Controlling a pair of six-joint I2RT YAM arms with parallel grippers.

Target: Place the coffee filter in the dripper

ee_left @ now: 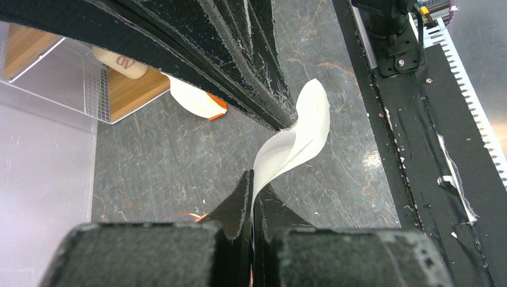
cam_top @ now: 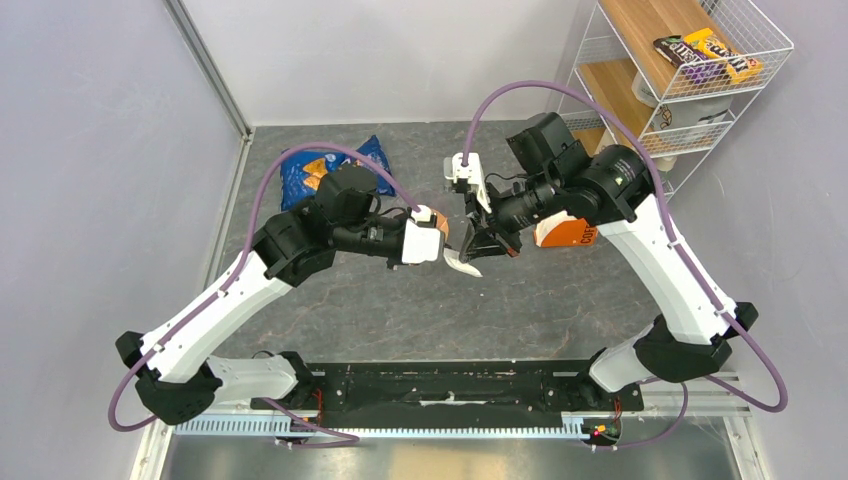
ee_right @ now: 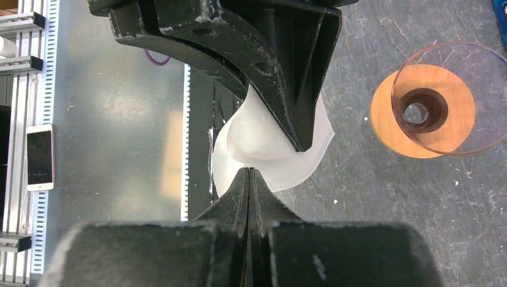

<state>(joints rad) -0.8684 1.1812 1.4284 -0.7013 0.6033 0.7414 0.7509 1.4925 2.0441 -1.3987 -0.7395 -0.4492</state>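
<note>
Filter (ee_right: 248,140) is pinched from 2 sides rn. L gripper (ee_left: 252,182) is clamped fully closed on 1 edge of the paper, and R gripper (ee_right: 249,179) is clamped the same way on another edge, tips almost nose to nose. So the paper is hung in the air btw the 2 arms, above the middle of the table (cam_top: 400,300), apparently not touching it. It's seen twisted and half flattened, not popped open into a cone.

Dripper (ee_right: 385,116) is parked on the table off to 1 side, apart from the filter, dark hole facing up. A clear round rim is seen over it in the R wrist view; whether that's part of it can't be told.

Step-wise, imo this is the mid-air bit: paper lifted and being worked btw the 2 grippers, not yet brought to the dripper. Placement hasn't been started.

Next move, as judged from here: the cone needs to be untwisted and opened, then 1 gripper has to be released so the filter can be carried over by the other, tip down, centred on the hole. Paper this thin could be torn or crumpled if the arms are pulled apart too hard, so gentle pulls are called for.
</note>
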